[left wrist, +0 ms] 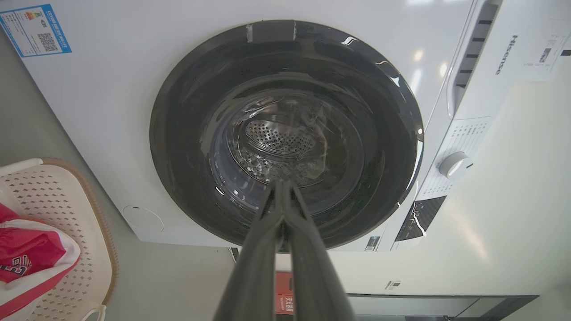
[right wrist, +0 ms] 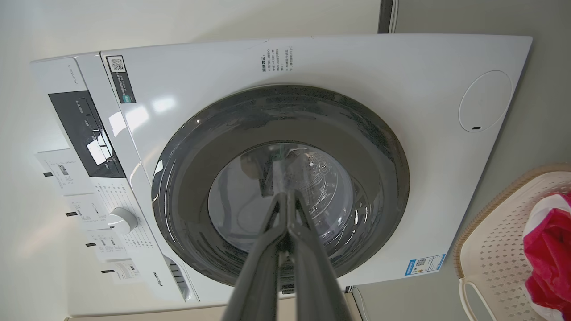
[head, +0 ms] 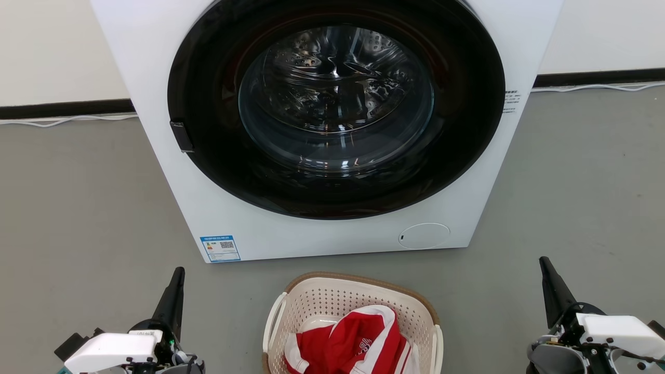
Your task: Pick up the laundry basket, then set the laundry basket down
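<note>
The cream perforated laundry basket [head: 332, 304] with its brown woven-look rim stands on the grey floor at the bottom middle of the head view, just before the washing machine. A red and white garment [head: 358, 340] lies in it. The basket's edge also shows at the left in the left wrist view [left wrist: 84, 232] and at the right in the right wrist view [right wrist: 495, 254]. My left gripper [head: 178, 275] sits to the basket's left, shut, fingers pointing at the machine [left wrist: 282, 187]. My right gripper [head: 544, 265] sits to the basket's right, shut too [right wrist: 285, 198]. Neither touches the basket.
A white front-loading washing machine [head: 171, 62] with a dark round door [head: 335, 104] stands close ahead, its door shut. Grey floor [head: 78, 208] lies to both sides. A white cable [head: 62, 120] runs along the dark skirting at the wall.
</note>
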Robot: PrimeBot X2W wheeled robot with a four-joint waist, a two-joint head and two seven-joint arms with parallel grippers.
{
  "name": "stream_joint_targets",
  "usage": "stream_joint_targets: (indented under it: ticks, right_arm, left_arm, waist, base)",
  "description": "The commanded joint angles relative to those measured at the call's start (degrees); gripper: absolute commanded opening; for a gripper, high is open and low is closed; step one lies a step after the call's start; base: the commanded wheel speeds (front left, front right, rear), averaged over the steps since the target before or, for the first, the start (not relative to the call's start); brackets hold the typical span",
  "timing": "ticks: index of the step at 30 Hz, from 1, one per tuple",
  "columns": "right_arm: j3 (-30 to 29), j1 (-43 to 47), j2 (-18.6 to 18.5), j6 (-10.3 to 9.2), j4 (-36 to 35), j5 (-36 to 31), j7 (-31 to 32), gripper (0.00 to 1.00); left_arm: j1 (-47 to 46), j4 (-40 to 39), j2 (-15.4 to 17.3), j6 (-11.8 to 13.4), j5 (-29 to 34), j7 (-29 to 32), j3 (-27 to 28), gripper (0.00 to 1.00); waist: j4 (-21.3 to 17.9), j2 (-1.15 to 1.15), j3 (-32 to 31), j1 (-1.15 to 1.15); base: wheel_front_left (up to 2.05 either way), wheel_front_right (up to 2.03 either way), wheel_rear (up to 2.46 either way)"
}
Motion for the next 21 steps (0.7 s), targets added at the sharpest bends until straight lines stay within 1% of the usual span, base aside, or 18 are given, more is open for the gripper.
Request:
stream_joint_targets:
  ticks: [1,21]
  right_arm:
    - [1.1,-2.4,-0.3,0.42,-1.6,-0.1,0.4,0.0]
    - [1.1,-2.4,-0.3,0.42,-1.6,-0.1,0.4,0.0]
  left_arm:
    - [-3.2,-1.3,0.6,-0.4,0.1,0.3,1.7,0.0]
    - [-3.2,-1.3,0.6,-0.4,0.1,0.3,1.7,0.0]
  waist:
    - [0.0,0.0,0.0,0.0]
    - [0.0,0.0,0.0,0.0]
  base:
    - [0.0,0.0,0.0]
    - [0.0,0.0,0.0]
